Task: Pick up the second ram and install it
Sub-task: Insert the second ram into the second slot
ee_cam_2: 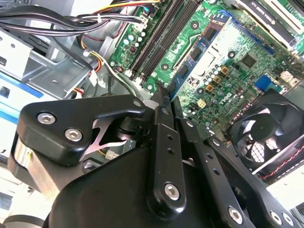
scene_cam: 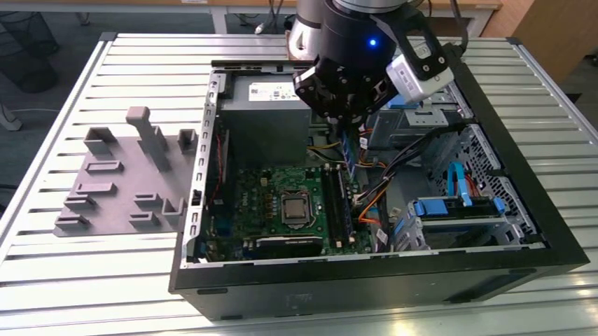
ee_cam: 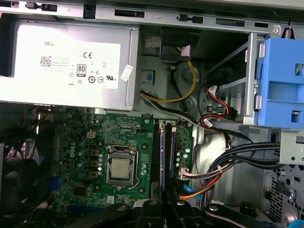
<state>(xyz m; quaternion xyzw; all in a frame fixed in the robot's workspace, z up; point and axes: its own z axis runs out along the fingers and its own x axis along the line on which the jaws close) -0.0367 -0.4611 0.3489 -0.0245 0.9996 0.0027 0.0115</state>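
Observation:
My gripper [ee_cam_2: 164, 95] hangs over the open computer case, shut on the second ram [ee_cam_2: 195, 51], a thin blue board strip with dark chips. In the exterior view the gripper [scene_cam: 342, 133] holds the ram [scene_cam: 348, 152] upright above the long black slots [scene_cam: 334, 203] of the green motherboard [scene_cam: 266, 189]. In the first wrist view the ram [ee_cam: 162, 156] shows edge-on as a thin blue line between the slots [ee_cam: 155, 156], just beyond the gripper [ee_cam: 164, 210]. I cannot tell whether it touches a slot.
The grey power supply [scene_cam: 266, 105] fills the case's far left corner. Cable bundles [ee_cam: 228, 166] and a blue drive bay [scene_cam: 449, 208] lie on the exterior view's right of the slots. A processor [ee_cam: 118, 170], a fan [ee_cam_2: 266, 137] and the grey holder block [scene_cam: 122, 175] are also near.

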